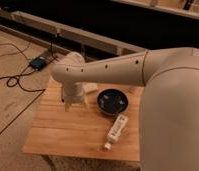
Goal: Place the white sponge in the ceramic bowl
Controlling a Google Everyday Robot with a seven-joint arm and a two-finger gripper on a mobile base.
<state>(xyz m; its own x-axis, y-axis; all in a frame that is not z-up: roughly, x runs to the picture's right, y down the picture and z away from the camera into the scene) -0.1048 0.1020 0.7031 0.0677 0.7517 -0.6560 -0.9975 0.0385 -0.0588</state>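
White casing fills about a third of my view: the robot arm [163, 85] comes in from the right of the ceramic bowl [113, 102], passes above and behind it, then bends down at its left. Next in size is the pale wooden table [58, 130], which carries the bowl towards its back edge, right of centre. Beige carpet [13, 110] spreads out to the left of the bowl, beyond the table's edge. The gripper [75, 102] hangs low over the tabletop just to the left of the bowl, near it but not touching its rim; it is part open, with nothing showing between its fingers. The bowl itself is round, black and glossy, with a few pale specks inside. A long white capped tube [116, 130] lies just in front of the bowl, angled away from it. The white sponge seems to be the pale block on the table just behind the gripper. Far left and behind the bowl, a small dark box [38, 63] sits on the carpet with black cables [18, 82] trailing from it.
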